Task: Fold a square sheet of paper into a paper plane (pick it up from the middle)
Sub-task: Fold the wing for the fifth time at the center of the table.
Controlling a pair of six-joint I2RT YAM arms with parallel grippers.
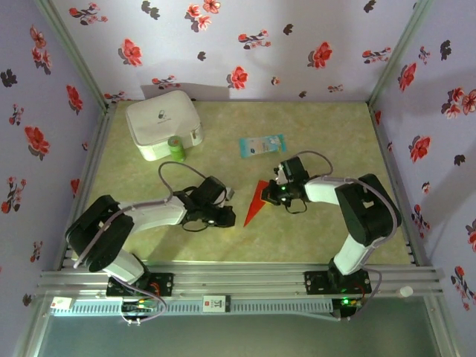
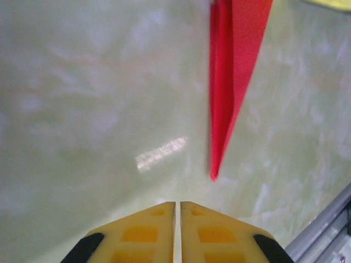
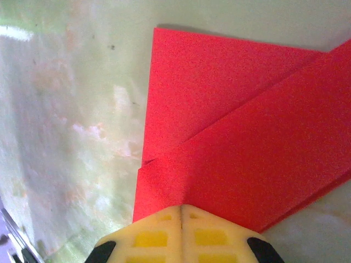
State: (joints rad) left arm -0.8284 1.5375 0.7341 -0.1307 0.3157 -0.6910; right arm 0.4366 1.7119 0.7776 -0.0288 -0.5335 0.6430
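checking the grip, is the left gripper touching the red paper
No, the slightly open left gripper sits short of the tip of the red paper, bare table between.

The left hand (image 2: 176, 204) is slightly open and the right hand (image 3: 181, 207) is closed, facing each other.

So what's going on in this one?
Two robot arms are working on a paper plane. The red paper lies on the table, already folded into a narrow dart. The right gripper is shut, with its tips over the dart's wide end; whether it is pressing down is unclear. The left gripper is slightly open and holds nothing. It sits just short of the pointed tip, not touching it.
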